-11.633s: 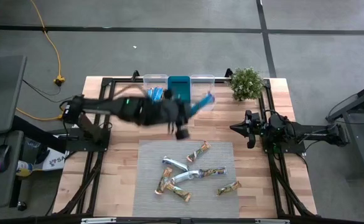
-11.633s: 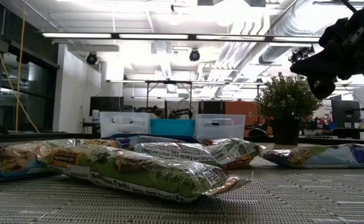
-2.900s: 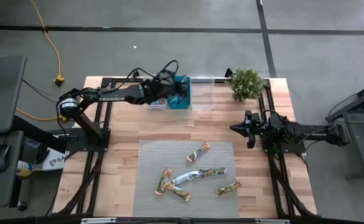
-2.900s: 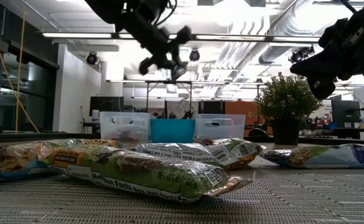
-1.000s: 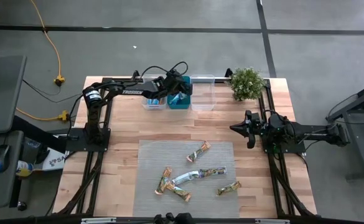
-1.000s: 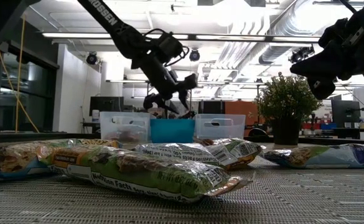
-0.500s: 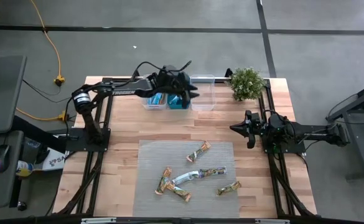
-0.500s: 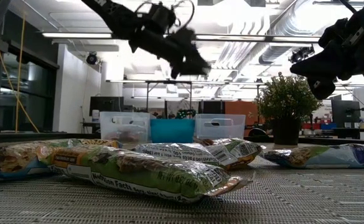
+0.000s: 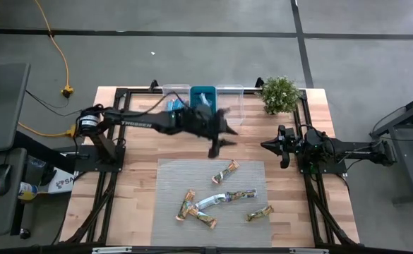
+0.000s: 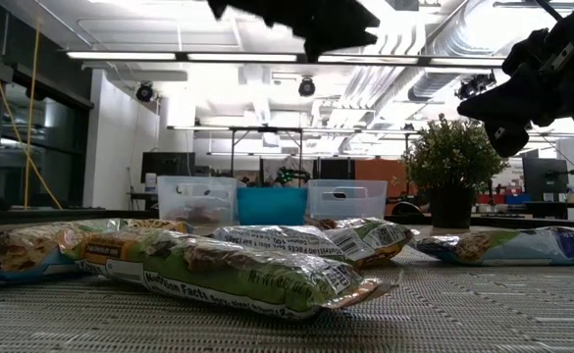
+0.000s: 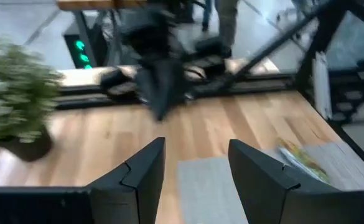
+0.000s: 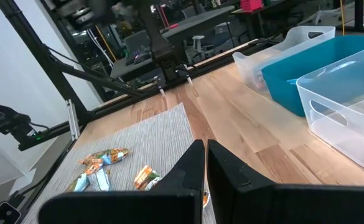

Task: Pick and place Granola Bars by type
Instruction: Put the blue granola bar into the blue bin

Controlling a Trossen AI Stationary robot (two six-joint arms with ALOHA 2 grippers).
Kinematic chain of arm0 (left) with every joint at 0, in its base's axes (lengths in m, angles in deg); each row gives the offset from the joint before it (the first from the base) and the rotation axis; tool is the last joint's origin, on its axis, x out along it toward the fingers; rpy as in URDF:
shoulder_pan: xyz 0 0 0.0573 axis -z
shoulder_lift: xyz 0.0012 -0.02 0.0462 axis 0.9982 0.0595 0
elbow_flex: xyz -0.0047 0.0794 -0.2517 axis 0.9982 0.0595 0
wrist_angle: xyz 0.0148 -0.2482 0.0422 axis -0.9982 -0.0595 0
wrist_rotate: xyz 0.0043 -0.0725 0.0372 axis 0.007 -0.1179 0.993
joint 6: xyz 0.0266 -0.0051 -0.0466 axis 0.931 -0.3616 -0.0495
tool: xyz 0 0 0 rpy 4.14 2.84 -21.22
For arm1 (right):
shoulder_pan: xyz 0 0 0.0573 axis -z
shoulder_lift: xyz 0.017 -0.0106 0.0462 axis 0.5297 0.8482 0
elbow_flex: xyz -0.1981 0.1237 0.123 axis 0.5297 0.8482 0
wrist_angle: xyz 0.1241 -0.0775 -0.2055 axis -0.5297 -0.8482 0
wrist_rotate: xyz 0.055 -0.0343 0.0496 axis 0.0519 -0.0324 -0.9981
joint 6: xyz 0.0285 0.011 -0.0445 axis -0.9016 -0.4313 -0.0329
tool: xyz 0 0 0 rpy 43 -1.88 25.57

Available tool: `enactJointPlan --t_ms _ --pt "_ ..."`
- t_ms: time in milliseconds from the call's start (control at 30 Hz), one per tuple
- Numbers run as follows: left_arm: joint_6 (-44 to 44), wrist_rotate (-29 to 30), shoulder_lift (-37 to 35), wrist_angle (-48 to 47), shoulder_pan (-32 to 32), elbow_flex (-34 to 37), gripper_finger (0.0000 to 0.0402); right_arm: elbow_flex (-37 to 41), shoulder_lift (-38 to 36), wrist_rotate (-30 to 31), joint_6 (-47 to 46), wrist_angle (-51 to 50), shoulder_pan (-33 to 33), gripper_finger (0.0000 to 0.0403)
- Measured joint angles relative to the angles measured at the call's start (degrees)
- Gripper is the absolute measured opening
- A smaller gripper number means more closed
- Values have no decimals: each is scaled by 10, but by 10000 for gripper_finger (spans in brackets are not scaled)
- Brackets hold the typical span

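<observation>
Several granola bars lie flat on the grey mat (image 9: 171, 176): a tan-orange one (image 9: 226, 171), a silvery one (image 9: 224, 197) and others (image 9: 187, 204) (image 9: 260, 212). They fill the foreground of the low view (image 10: 237, 270) and show in the right wrist view (image 12: 104, 155). My left gripper (image 9: 217, 141) is open and empty, in the air between the teal bin (image 9: 202, 94) and the mat's far edge; its fingers stand apart in the left wrist view (image 11: 197, 177). My right gripper (image 9: 280, 148) waits shut and empty at the table's right (image 12: 200, 168).
Three bins stand in a row at the far edge: a clear one (image 9: 174, 92), the teal one, and a clear one (image 9: 229, 95). A potted plant (image 9: 279, 94) stands at the far right. Bare wood (image 9: 135, 183) lies left of the mat.
My left gripper has come down from high above the teal bin and swung toward the near edge and a little to the right, coming over the wood just before the mat. The bars on the mat have stayed where they were.
</observation>
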Motion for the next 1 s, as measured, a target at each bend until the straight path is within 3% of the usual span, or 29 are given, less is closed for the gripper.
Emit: enactJointPlan --t_ms 300,633,833,1000 --pt "27 143 23 -100 102 -83 175 0 0 0 0 0 0 0" --pt "26 150 96 -187 139 -153 175 0 2 0 0 0 0 0" --pt "37 90 171 -167 147 -187 175 0 8 0 0 -1 0 0" --pt "38 77 200 -156 150 -192 175 0 9 0 0 0 0 0"
